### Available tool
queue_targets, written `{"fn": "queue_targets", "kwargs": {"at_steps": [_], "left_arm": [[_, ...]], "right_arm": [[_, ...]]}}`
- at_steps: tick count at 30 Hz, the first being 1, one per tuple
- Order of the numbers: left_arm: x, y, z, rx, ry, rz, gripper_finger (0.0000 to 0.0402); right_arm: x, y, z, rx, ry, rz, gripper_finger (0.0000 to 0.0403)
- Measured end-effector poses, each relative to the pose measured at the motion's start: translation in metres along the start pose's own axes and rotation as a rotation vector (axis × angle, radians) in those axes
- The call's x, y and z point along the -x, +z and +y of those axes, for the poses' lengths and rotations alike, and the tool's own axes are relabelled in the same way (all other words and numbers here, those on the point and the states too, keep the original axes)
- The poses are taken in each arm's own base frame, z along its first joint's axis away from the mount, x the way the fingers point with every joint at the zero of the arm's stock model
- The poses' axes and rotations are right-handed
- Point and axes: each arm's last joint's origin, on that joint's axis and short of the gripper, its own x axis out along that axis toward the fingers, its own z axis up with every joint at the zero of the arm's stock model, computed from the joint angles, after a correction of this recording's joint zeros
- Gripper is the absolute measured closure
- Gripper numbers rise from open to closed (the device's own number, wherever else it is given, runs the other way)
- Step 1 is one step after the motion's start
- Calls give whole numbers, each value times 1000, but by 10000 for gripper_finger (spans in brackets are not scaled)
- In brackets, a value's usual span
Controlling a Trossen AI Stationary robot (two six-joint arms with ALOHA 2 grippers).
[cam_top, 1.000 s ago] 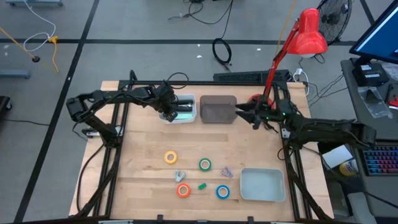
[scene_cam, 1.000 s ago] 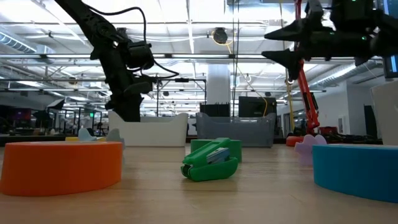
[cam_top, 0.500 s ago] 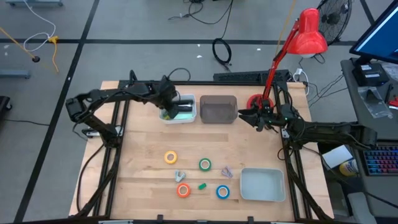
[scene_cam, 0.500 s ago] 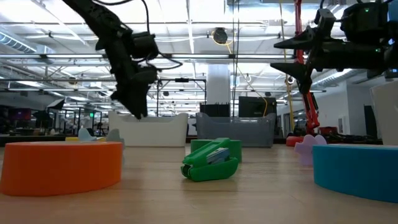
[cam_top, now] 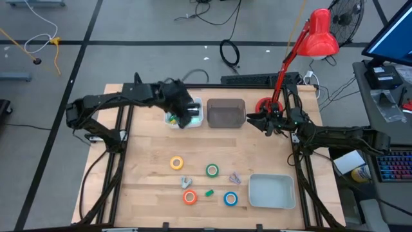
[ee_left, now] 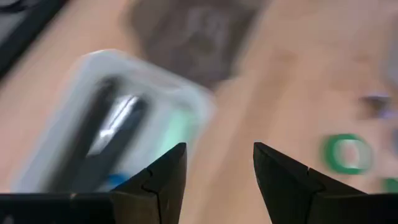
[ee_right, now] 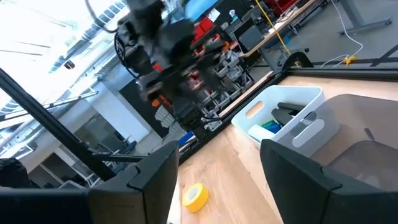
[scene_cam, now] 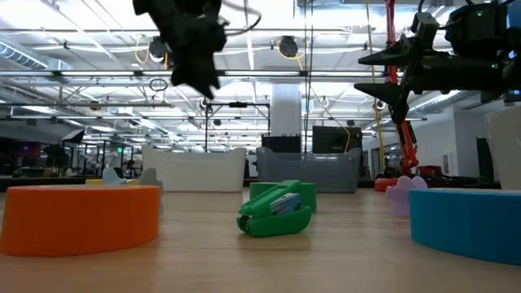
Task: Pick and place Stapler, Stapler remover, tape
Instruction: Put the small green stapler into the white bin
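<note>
Left claw (cam_top: 190,120) hangs with its two dark fingers (ee_left: 152,186) parted and nothing between them, over the near right corner of the small white plastic bin (cam_top: 198,106) at the back of the pale wooden desk (cam_top: 141,167). A second ago it was down inside that bin and closed tighter; it has since spread and lifted clear — in the low view it now rides high above the bins. A dark, stapler-like tool (ee_left: 102,146) and something green lie in the bin, so one delivery looks finished and the next pick is open.

Right claw (cam_top: 248,120) waits wide open and empty just beside the right end of the dark grey rectangular bin (cam_top: 225,113); it has drawn back slightly from that bin and now holds level.

Four small tape rings — yellow (cam_top: 176,163), green (cam_top: 212,170), orange (cam_top: 189,197) and blue (cam_top: 230,198) — lie loose at mid-desk toward the front, with a small grey piece (cam_top: 185,182), a green lump (cam_top: 209,192) and a lilac piece (cam_top: 235,178) among them. A larger pale tray (cam_top: 271,191) sits at the front right.

Bare wood lies between the back bins and the rings, giving either arm a free descent; the cluster itself is tight, the orange ring close to the grey piece.
</note>
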Motion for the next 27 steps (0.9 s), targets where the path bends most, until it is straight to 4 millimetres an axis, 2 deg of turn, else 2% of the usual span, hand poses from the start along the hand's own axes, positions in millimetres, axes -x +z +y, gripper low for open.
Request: {"fn": "queue_targets", "kwargs": {"at_steps": [4, 10, 15, 20, 27], "left_arm": [[-4, -12, -45, -29, -76, 34, 215], [-2, -34, -117, -131, -131, -38, 215], [-6, -55, -160, -142, -133, -79, 215], [-27, -73, -198, -110, -172, -59, 215], [-63, -82, -255, -151, -180, 22, 215]], "right_arm": [[0, -1, -1, 42, -5, 7, 181], [0, -2, 1, 118, 47, 44, 183], [0, -2, 1, 131, 60, 53, 180], [0, -2, 1, 126, 57, 56, 181], [0, -6, -1, 123, 36, 93, 179]]}}
